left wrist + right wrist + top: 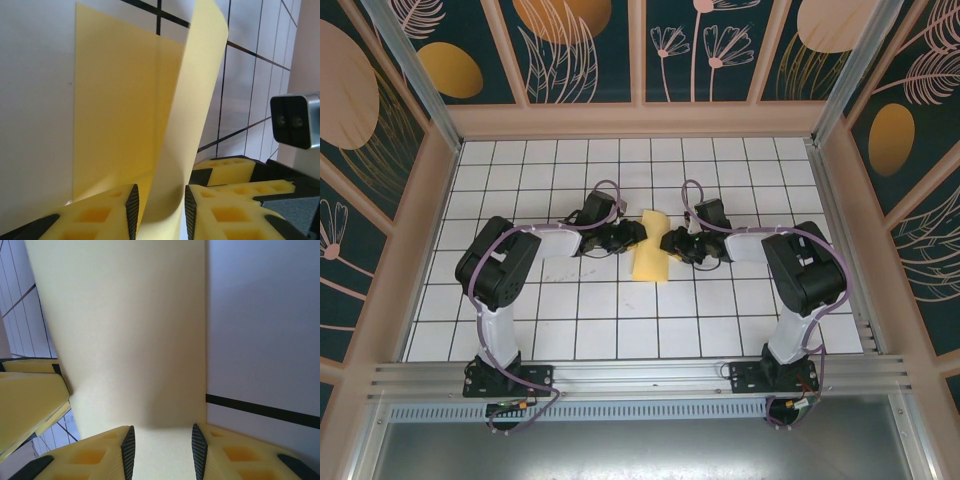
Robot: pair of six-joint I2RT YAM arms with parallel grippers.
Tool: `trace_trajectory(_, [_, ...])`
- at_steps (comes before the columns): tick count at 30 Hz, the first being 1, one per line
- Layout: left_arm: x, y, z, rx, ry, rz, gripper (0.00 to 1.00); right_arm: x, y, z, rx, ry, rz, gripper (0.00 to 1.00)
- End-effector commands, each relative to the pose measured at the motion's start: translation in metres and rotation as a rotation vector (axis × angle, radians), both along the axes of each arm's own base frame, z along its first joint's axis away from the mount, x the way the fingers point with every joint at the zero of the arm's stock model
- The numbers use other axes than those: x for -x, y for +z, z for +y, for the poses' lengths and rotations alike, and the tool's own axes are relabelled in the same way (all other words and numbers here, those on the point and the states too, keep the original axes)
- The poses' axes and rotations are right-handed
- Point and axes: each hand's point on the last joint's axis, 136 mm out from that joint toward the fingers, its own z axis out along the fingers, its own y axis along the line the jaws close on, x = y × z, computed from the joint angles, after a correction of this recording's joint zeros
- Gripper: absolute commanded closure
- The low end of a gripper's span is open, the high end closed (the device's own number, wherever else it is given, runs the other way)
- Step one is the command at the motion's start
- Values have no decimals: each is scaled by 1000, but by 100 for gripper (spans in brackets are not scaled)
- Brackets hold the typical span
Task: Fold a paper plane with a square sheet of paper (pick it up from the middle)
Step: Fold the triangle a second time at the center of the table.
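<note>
Seen from above, two black robot arms reach from the near edge across a white tiled table with black grid lines [520, 320], and their claws meet at mid-table. The left gripper [638, 234] and right gripper [668, 243] face each other across a pale-yellow square sheet of thin paper [650, 262]. Part of the sheet lies flat on the tiles between them and part curls upward.

In the left wrist view, the raised flap passes between black ribbed pads [133, 207] that stand apart and do not pinch it. In the right wrist view, the jaws are likewise parted around the sheet; whether those pads [128, 450] touch it is hard to tell.

This looks like an early lengthwise fold, with no plane shape formed yet. The next move likely calls for laying the flap over edge to edge and pressing a crease.

From above, the claws cover the sheet's side edges. In the right wrist view its far end runs out of frame.
</note>
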Motion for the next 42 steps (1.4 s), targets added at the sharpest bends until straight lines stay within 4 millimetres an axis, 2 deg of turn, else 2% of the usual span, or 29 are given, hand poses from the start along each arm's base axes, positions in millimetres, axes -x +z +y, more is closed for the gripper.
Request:
trace_trajectory(1, [-3, 7, -4, 32, -10, -17, 71, 0, 3, -2, -6, -6, -19, 60])
trace_trajectory(5, [-1, 8, -2, 35, -4, -20, 71, -7, 29, -1, -11, -3, -101, 57])
trace_trajectory(12, [2, 19, -7, 81, -25, -38, 69, -4, 44, -10, 30, -14, -156, 53])
trace_trajectory(15, [3, 18, -6, 80, -20, -32, 73, 0, 54, -12, 45, -9, -206, 49])
trace_trajectory(21, [3, 24, -5, 83, -12, -36, 73, 12, 77, -6, 134, 46, -398, 47])
trace_trajectory(22, [8, 18, -2, 73, -13, -21, 72, 20, 78, 1, 152, 73, -434, 47])
trace_trajectory(27, [12, 20, -2, 91, -13, -4, 72, 39, 79, 12, 244, 135, -626, 44])
trace_trajectory(30, [13, 21, -1, 97, -9, -2, 72, 59, 80, 31, 306, 239, -754, 44])
trace_trajectory(32, [14, 21, -1, 99, -8, 0, 73, 66, 76, 39, 390, 283, -824, 44])
trace_trajectory(37, [15, 28, -5, 126, -19, 0, 74, 74, 65, 61, 519, 376, -908, 42])
trace_trajectory(42, [15, 32, -5, 130, -21, -4, 76, 67, 52, 60, 668, 387, -941, 42])
